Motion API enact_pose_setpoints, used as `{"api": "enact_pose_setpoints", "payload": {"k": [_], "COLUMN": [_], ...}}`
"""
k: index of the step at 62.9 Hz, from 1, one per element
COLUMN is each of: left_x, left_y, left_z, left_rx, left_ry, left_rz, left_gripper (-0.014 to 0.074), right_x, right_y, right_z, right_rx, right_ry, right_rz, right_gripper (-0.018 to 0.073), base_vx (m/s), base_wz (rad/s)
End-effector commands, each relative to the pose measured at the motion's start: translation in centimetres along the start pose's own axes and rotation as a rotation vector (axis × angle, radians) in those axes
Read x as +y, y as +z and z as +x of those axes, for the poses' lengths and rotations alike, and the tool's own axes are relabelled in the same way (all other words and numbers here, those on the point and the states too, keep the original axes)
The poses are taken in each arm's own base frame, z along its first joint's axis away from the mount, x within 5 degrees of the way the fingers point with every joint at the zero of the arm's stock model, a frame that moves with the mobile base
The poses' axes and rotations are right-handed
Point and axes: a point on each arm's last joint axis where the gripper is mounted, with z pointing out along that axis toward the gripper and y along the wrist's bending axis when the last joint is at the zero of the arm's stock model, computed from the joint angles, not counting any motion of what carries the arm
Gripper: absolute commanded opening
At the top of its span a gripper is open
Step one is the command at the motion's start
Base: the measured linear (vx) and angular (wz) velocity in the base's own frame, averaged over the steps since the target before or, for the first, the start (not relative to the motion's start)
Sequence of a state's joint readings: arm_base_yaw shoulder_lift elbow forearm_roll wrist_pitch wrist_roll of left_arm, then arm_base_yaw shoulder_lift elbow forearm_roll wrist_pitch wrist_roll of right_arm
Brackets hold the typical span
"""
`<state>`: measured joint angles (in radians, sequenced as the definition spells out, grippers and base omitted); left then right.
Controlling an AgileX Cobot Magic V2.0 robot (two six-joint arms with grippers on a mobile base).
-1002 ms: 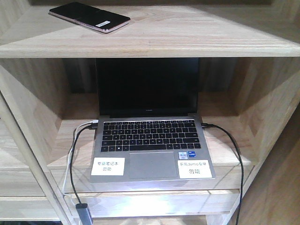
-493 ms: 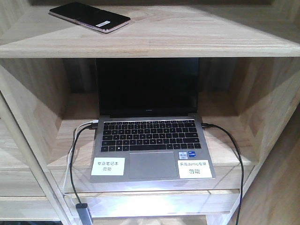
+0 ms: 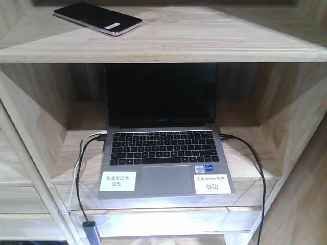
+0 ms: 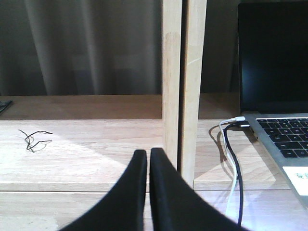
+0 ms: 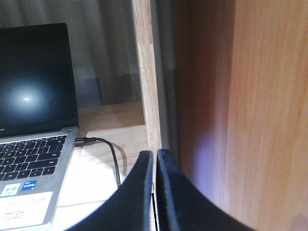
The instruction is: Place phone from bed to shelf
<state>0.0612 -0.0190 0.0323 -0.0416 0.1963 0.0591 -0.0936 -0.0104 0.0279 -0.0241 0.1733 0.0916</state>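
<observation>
The phone (image 3: 97, 18), a glossy black slab with a white sticker and pinkish rim, lies flat on the top board of the pale wood shelf (image 3: 204, 41), at its left. No gripper touches it. My left gripper (image 4: 148, 155) is shut with nothing in it, low in front of a shelf upright (image 4: 172, 72). Empty as well, my right gripper (image 5: 155, 156) is shut beside the right upright (image 5: 148, 72). The bed is out of view.
An open grey laptop (image 3: 163, 153) with a dark screen fills the compartment below the phone, with cables (image 3: 79, 168) plugged in on both sides. A tangled thin wire (image 4: 33, 139) lies on the left compartment's board. A brown wood panel (image 5: 269, 115) stands close on the right.
</observation>
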Motion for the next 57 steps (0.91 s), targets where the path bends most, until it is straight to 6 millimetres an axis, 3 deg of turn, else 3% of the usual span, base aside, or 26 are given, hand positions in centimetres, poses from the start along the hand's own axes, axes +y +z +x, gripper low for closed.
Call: {"api": "enact_pose_setpoints", "payload": {"k": [1, 57], "left_x": [0.02, 0.02], "left_y": [-0.03, -0.03], "left_z": [-0.43, -0.43], "left_rx": [-0.071, -0.071], "left_ry": [-0.009, -0.009], "left_rz": [-0.003, -0.003], "left_gripper": [0.0001, 0.0001], "right_x": [0.00, 0.00], "right_y": [-0.04, -0.04], "right_z": [-0.45, -0.45], "right_rx": [-0.081, -0.081], "right_ry": [-0.017, -0.017], "right_rz": [0.001, 0.001], "right_gripper": [-0.0001, -0.0001], "base_vx": [0.00, 0.00], "base_wz": [0.00, 0.00]}}
